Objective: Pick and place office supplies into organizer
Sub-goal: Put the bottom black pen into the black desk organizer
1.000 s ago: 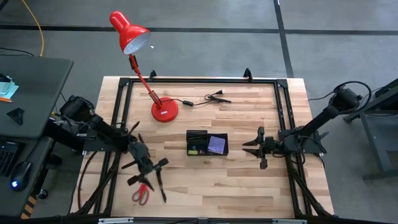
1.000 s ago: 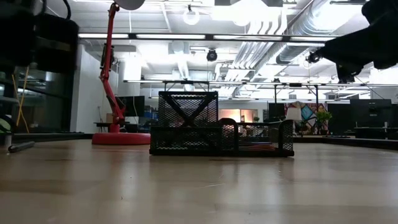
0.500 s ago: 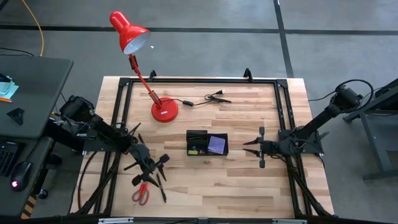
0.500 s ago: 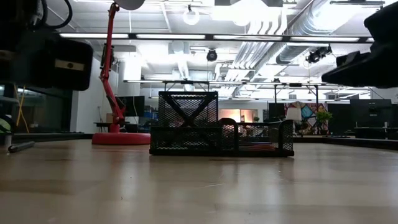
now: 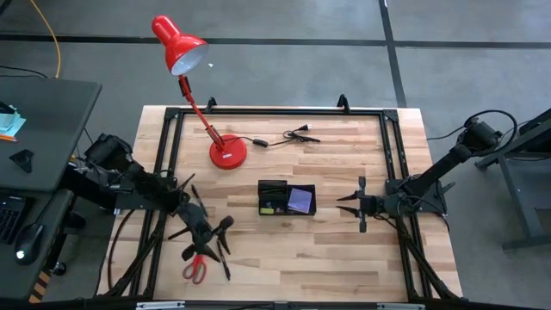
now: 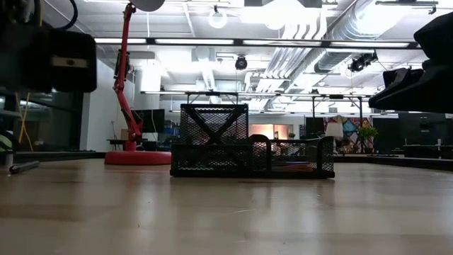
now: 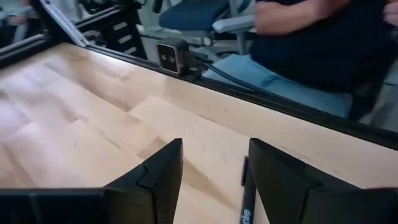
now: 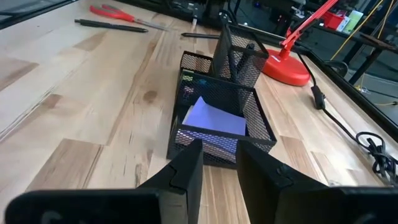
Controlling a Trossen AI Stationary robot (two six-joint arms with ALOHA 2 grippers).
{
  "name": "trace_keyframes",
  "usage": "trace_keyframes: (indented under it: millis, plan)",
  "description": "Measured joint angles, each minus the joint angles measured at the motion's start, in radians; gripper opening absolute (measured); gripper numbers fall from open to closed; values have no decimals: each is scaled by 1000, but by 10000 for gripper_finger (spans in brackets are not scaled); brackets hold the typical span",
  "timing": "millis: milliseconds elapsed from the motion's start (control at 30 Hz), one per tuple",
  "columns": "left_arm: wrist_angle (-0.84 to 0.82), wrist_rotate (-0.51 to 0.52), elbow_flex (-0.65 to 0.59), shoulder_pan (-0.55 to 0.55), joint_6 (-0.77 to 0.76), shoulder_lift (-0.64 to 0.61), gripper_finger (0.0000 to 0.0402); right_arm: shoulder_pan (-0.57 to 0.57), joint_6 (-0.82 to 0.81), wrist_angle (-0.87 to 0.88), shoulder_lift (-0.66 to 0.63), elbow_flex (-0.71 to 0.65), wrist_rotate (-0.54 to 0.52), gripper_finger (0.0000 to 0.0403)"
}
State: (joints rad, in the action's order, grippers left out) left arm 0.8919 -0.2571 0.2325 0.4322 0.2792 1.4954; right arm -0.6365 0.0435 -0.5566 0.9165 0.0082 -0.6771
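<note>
The black mesh organizer stands mid-table, and a purple sticky pad lies flat in its low compartment. Red-handled scissors and a thin black pen lie flat on the wood near the table's near left corner. My left gripper hovers open just above and beside them. In its wrist view the pen shows between its fingers, untouched. My right gripper waits to the right of the organizer, pointing at it, with a narrow gap between its fingers and nothing in it.
A red desk lamp stands at the far left, and its black cable and plug trail along the far side. A black frame rims the table. A seated person is beyond the near edge. Bare wood lies between organizer and scissors.
My right gripper has sunk a little and tipped closer to level, still pointing at the organizer. My left gripper has rolled slightly over the pen and scissors. Nothing on the table has moved.
</note>
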Motion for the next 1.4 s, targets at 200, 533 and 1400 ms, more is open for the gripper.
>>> trace_keyframes:
  millis: [200, 533, 1400]
  plan:
    - [100, 147, -5, 42, 2, 56, 172, 0, -1, -1, 0, 0, 0, 87]
    - [398, 95, -128, 39, -34, 141, 172, 0, 0, 14, 0, 0, 0, 87]
    - [287, 82, -87, 39, -19, 197, 172, 0, -1, 30, 0, -1, 0, 87]
